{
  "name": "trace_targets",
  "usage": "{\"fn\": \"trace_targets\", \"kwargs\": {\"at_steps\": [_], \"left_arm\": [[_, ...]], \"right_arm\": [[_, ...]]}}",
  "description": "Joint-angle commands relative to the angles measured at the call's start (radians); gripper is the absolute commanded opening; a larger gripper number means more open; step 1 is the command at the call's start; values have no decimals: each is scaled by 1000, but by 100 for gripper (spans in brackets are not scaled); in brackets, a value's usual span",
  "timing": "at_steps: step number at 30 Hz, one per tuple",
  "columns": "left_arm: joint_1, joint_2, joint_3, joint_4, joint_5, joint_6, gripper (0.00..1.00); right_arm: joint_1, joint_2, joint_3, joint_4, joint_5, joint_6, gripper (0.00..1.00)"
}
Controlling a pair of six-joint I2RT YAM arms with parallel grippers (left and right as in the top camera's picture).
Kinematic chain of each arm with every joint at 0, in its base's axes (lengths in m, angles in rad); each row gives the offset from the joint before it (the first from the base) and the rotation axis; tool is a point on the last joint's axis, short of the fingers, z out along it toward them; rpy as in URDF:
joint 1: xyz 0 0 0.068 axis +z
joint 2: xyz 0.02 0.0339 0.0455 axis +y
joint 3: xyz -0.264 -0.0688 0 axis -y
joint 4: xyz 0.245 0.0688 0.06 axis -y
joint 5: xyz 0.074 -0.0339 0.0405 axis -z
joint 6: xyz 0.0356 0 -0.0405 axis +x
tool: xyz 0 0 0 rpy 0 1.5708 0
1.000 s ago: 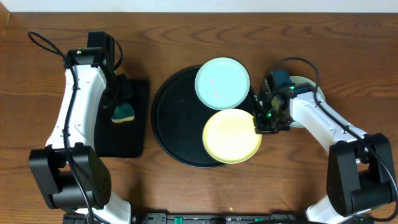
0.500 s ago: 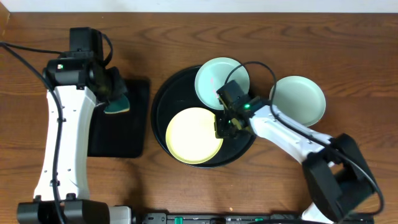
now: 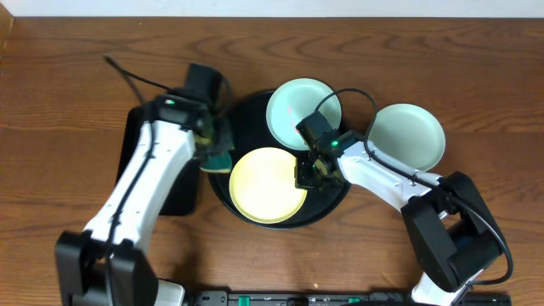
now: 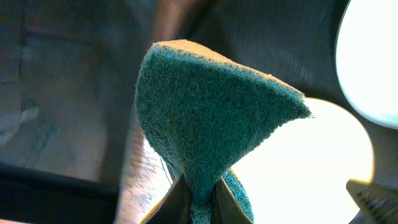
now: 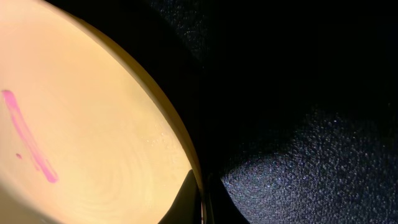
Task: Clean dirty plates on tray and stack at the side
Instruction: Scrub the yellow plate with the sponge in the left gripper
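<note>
Left end effector (image 3: 217, 146): clamped on green sponge (image 4: 205, 118), above tray (image 3: 242, 115) rim. Right end effector (image 3: 306, 174): pinching yellow plate (image 3: 265, 183) edge, on tray; plate carries pink streak (image 5: 28, 137).

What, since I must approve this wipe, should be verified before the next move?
1. ok: the left gripper clamps the sponge.
2. ok: the right gripper pinches the rim of the yellow plate.
3. ok: the yellow plate lies inside the tray.
4. ok: dirt is located, a pink streak on the yellow plate.
5. ok: the sponge does not yet touch the yellow plate.
6. ok: one mint plate sits on the table, right of the tray.
</note>
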Motion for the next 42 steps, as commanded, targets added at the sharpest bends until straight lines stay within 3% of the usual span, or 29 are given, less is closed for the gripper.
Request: {"fn": "trace_targets", "kwargs": {"at_steps": [1, 7, 16, 19, 26, 28, 34, 39, 42], "left_arm": [[-53, 72, -27, 8, 62, -1, 7], [-130, 186, -27, 33, 95, 23, 7], [-197, 211, -48, 47, 60, -16, 7], [-201, 211, -104, 114, 31, -80, 8], [-201, 211, -216, 231, 28, -86, 7], [-201, 211, -229, 246, 64, -41, 7], [-201, 211, -229, 284, 464, 374, 7], [-201, 211, -229, 299, 483, 406, 7], [-200, 211, -229, 307, 381, 358, 7]], "right_arm": [[-8, 19, 18, 3, 10, 22, 1], [-8, 19, 18, 3, 10, 22, 1], [-8, 19, 18, 3, 10, 22, 1], [-8, 19, 18, 3, 10, 22, 1], [-8, 19, 18, 3, 9, 19, 1], [-8, 19, 18, 3, 9, 19, 1], [-8, 19, 18, 3, 9, 19, 1], [-8, 19, 18, 3, 9, 19, 1], [-8, 19, 18, 3, 9, 19, 1]]}}
